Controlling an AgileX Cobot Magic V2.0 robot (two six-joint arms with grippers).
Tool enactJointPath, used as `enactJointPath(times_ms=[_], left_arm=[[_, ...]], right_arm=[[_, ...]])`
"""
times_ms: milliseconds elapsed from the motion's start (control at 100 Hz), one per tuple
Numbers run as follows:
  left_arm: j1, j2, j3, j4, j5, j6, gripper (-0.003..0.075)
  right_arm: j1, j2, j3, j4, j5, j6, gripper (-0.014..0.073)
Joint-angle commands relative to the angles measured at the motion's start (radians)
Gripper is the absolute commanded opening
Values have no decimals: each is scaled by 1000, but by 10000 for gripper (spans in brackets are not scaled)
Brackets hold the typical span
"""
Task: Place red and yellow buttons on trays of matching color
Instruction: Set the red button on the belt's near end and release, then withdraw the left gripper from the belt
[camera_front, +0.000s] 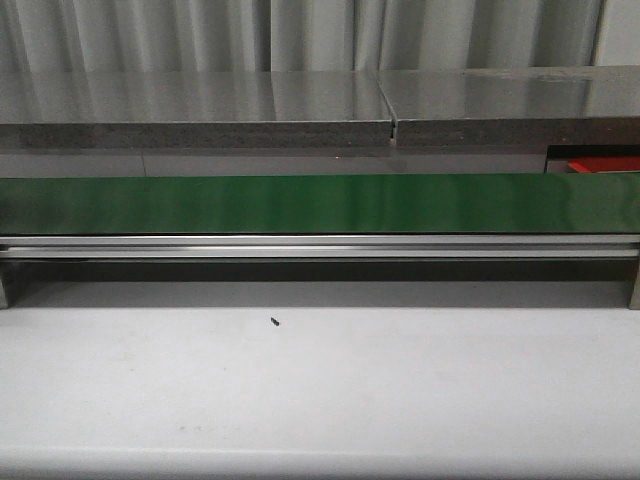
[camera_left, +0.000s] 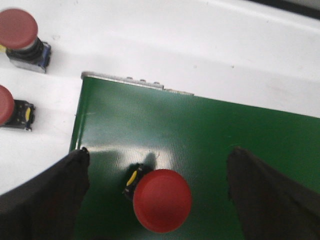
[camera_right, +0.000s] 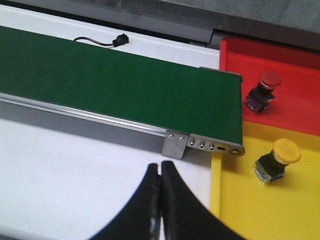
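green conveyor belt (camera_front: 320, 204), white table (camera_front: 320, 390), black connector (camera_right: 120, 40)

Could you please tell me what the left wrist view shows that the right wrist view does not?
Only the left wrist view shows a red button lying on the belt between the open left gripper, plus two more red buttons off the belt. Only the right wrist view shows the red tray, the yellow tray and the shut right gripper. Both show the green conveyor belt.

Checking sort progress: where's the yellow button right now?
In the right wrist view, the yellow button sits in the yellow tray, just past the green conveyor end, beside the red tray.
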Motion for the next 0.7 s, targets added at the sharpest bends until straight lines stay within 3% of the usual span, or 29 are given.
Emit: enactJointPath(times_ms=[0,390,690], left_arm=[[23,-74,-49,-11,-9,-4,557],[320,-30,-39,5,20,-4,557],[380,94,-39,3,-40,26,557]], right_arm=[[4,3,-25,3,-68,-8,-118],[4,3,-25,3,-68,-8,-118],[4,3,-25,3,-68,-8,-118]])
